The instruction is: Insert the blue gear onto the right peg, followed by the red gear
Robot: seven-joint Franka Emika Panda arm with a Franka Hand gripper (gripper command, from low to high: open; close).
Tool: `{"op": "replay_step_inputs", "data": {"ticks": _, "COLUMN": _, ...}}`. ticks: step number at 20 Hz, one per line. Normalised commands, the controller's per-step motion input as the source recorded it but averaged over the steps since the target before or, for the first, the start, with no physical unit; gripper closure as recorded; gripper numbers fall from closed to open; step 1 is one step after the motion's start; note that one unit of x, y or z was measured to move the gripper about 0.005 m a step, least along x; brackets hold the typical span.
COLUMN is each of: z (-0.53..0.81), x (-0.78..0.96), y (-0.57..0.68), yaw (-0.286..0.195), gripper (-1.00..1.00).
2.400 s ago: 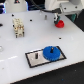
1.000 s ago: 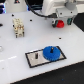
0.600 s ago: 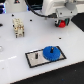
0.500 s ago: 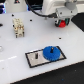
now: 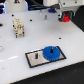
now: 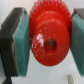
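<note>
pincer [image 6: 48,37] clamps red gear [image 6: 49,34], pads [image 6: 21,45] flanking rim.

A white desk [image 5: 15,52] carries a grey, black-edged plate [image 5: 36,60] near its front, and a small cream block with dark slots [image 5: 19,28] stands well behind it.

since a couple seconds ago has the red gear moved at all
Yes. The red gear, clamped in the gripper, has risen slightly and drifted toward the exterior view's right, judged against the grey plate, where the blue gear sits unmoved.
</note>
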Motion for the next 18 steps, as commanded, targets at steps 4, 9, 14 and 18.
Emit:
{"op": "replay_step_inputs", "data": {"ticks": 4, "z": 0.55, "x": 0.57, "y": -0.35, "yaw": 0.0, "gripper": 1.0}}
{"op": "replay_step_inputs", "data": {"ticks": 9, "z": 0.55, "x": 0.69, "y": -0.35, "yaw": 0.0, "gripper": 1.0}}
{"op": "replay_step_inputs", "data": {"ticks": 14, "z": 0.53, "x": 0.73, "y": -0.32, "yaw": 0.0, "gripper": 1.0}}
{"op": "replay_step_inputs", "data": {"ticks": 18, "z": 0.47, "x": 0.76, "y": -0.29, "yaw": 0.0, "gripper": 1.0}}
